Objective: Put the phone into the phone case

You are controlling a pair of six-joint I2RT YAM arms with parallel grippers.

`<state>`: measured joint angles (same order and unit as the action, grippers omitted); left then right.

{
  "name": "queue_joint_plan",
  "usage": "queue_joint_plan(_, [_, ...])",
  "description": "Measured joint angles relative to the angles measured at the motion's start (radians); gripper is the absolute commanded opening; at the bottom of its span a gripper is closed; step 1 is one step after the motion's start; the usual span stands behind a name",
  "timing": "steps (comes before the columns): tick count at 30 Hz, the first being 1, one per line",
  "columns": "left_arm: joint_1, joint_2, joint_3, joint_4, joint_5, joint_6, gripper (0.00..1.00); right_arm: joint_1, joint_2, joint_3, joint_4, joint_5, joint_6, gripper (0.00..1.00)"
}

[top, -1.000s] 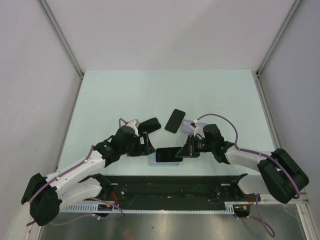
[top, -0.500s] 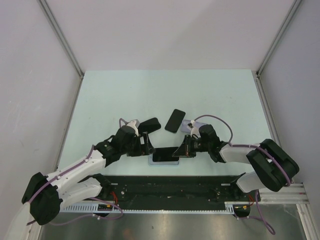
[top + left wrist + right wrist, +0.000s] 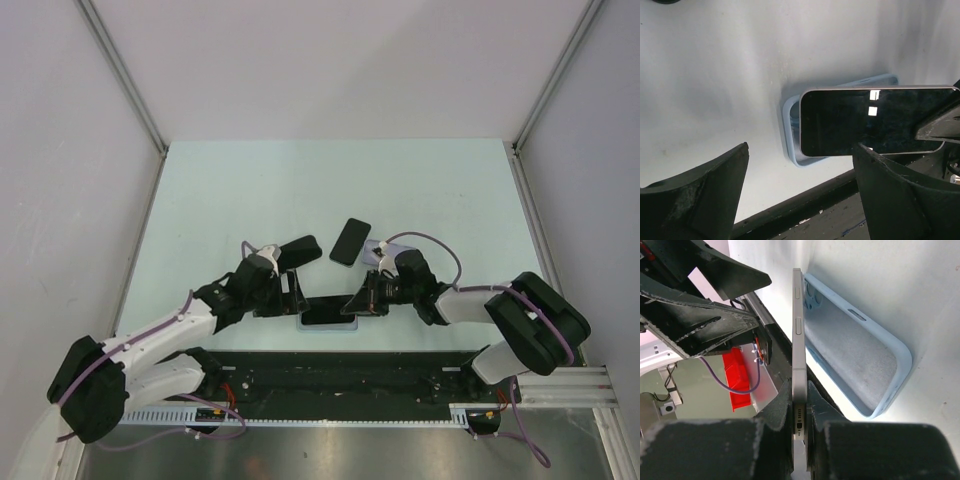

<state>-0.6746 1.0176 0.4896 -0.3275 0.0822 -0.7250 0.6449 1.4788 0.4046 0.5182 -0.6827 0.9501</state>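
I see phone centre-right, dark screen up, over pale blue case on counter | left tool spread wide, fingers in lower corners

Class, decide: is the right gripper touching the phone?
Touching. The right wrist view shows the right gripper shut on the phone, pressing both its faces.

Robot lab test cell, pale green table, white panel walls, aluminium posts

Pale green table; white walls on three sides; aluminium corner posts.
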Motion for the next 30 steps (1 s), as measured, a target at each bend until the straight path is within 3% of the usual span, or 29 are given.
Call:
queue_joint_plan(16, [-0.004, 0.058, -0.033, 0.061, 0.004, -0.003, 0.89, 0.015, 0.007, 0.005, -0.034, -0.014, -0.002, 0.00])
queue_joint_plan(30, [-0.044, 0.203, -0.026, 0.241, 0.041, -0.012, 0.88, -0.011, 0.160, 0.032, 0.069, -0.097, 0.021, 0.00])
